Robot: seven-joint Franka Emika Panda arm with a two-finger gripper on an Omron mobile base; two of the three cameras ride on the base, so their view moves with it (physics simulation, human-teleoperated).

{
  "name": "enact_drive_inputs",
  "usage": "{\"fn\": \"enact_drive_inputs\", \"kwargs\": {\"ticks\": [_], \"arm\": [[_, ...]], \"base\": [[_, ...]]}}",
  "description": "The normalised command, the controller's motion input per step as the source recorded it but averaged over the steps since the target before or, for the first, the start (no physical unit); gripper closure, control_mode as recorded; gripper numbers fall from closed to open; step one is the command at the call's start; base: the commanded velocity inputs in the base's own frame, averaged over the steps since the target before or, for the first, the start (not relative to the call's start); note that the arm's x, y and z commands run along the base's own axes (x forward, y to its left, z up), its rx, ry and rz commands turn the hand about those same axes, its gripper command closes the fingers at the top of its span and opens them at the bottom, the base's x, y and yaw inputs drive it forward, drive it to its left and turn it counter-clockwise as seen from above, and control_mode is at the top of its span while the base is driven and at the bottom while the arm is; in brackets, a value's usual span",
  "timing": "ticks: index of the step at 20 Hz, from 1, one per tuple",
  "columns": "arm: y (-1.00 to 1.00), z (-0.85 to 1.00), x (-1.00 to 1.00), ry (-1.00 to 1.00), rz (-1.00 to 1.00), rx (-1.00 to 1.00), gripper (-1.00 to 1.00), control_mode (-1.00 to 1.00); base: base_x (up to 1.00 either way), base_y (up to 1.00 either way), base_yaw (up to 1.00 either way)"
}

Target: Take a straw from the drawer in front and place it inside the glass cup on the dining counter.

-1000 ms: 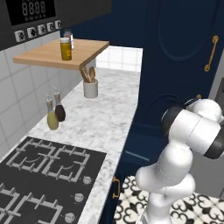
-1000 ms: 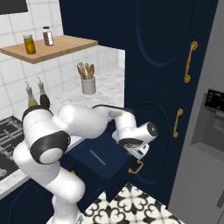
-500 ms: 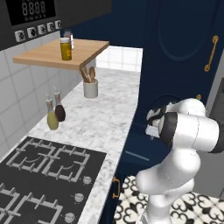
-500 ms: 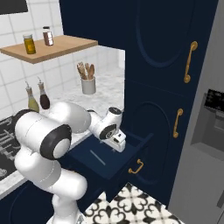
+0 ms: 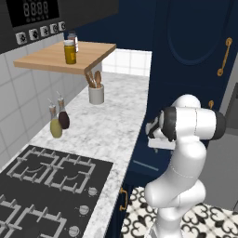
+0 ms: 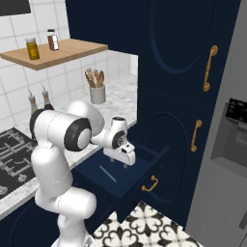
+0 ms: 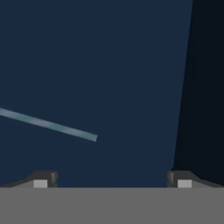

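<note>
Left base view puts my arm at the lower right, bent over so my pincer (image 5: 155,135) hangs at centre right, just off the edge of the marble worktop (image 5: 111,125), because the drawer opens out from under that edge. The worktop's things, a utensil pot (image 5: 96,94) and two small bottles (image 5: 59,122), sit well back toward the left, out of my way.

Right base view shows the open drawer (image 6: 126,177) at lower centre, pulled out toward the dark cabinet doors, with the straw (image 6: 107,173) lying flat on its floor. My pincer (image 6: 121,157) hangs above it, jaws apart. The drawer front with its brass handle (image 6: 150,184) stands to the right, leaving open room between.

Hand view has the straw (image 7: 48,124) slanting in from the left edge to centre, above and apart from my tips (image 7: 112,178), which stand wide. The drawer's wall (image 7: 203,87) darkens the right side; I judge I must shift left, away from it.
</note>
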Motion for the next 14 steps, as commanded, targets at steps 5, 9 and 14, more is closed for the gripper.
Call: {"fn": "enact_drive_inputs", "kwargs": {"ticks": [5, 9, 14], "arm": [[-0.46, -0.19, -0.05, 0.00, 0.00, -0.04, -1.00, -1.00], [-0.62, -0.23, -0.16, 0.00, 0.00, 0.00, -1.00, -1.00], [-0.48, -0.22, -0.02, -0.02, 0.00, -0.01, -1.00, -1.00]], "base": [[0.00, 0.00, 0.00], [0.00, 0.00, 0.00], [0.00, 0.00, 0.00]]}}
